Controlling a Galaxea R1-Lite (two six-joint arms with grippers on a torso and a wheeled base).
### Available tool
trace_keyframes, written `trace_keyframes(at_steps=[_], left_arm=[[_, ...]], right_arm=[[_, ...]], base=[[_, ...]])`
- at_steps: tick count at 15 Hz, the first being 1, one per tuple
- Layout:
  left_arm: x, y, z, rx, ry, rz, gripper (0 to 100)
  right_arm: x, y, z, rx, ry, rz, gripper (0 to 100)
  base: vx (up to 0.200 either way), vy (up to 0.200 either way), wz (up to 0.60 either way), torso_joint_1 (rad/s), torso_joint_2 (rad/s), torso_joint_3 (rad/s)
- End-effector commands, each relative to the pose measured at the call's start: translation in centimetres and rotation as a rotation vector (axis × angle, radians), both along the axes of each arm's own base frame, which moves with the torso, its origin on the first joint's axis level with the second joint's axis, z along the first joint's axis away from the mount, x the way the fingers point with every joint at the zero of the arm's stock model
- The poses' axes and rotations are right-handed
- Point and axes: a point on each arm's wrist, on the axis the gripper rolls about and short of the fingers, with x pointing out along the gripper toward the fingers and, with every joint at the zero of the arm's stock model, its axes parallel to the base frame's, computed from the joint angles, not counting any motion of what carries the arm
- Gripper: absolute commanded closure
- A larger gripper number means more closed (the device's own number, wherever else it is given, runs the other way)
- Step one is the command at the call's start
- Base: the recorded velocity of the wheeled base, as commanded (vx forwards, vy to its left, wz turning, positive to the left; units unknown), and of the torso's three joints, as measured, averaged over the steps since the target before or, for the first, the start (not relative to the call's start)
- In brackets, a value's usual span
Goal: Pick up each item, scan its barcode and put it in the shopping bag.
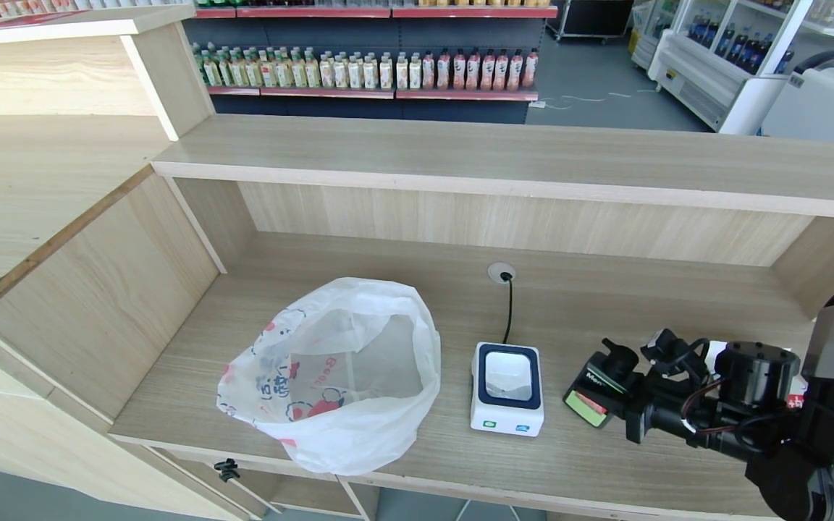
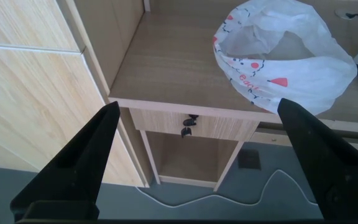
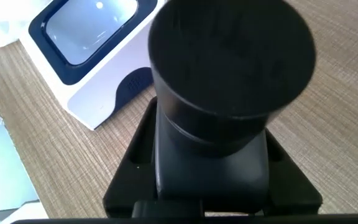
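Right end effector pinches a dark bottle over the counter, the scanner just to its left and the bag beyond; left end effector is spread.

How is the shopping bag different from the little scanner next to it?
The shopping bag is soft, crinkly plastic with red and blue pictures. The scanner is a hard white box with a dark blue frame round its window. The shopping bag is wider than the scanner. The shopping bag gapes open, while the scanner has a black cable running from it. Both are mostly white and sit on the wooden counter.
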Motion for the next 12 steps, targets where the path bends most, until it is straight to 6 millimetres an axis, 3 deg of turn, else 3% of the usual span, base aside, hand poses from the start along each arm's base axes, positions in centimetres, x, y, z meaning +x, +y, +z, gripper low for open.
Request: trace_keyframes(at_steps=[1, 3, 6, 7, 8, 12], left_arm=[[0.0, 0.0, 0.0, 0.001, 0.000, 0.000, 0], [0.0, 0.0, 0.0, -0.001, 0.000, 0.000, 0], [0.0, 0.0, 0.0, 0.001, 0.000, 0.000, 0], [0.0, 0.0, 0.0, -0.001, 0.000, 0.000, 0], [0.0, 0.0, 0.0, 0.001, 0.000, 0.000, 0], [0.0, 0.0, 0.0, -0.001, 0.000, 0.000, 0]], right_arm=[[-0.2, 0.0, 0.2, -0.004, -0.007, 0.001, 100], [-0.4, -0.2, 1.5, -0.009, -0.055, -0.005, 100], [-0.9, 0.0, 6.4, -0.001, -0.237, 0.001, 100], [-2.1, 0.0, 9.9, -0.011, -0.377, 0.004, 100], [-3.3, 0.1, 11.9, -0.044, -0.477, 0.009, 100], [-7.3, -0.1, 18.1, -0.312, -0.883, 0.010, 100]], base=[[0.000, 0.000, 0.00, 0.000, 0.00, 0.000], [0.000, 0.000, 0.00, 0.000, 0.00, 0.000], [0.000, 0.000, 0.00, 0.000, 0.00, 0.000], [0.000, 0.000, 0.00, 0.000, 0.00, 0.000], [0.000, 0.000, 0.00, 0.000, 0.00, 0.000], [0.000, 0.000, 0.00, 0.000, 0.00, 0.000]])
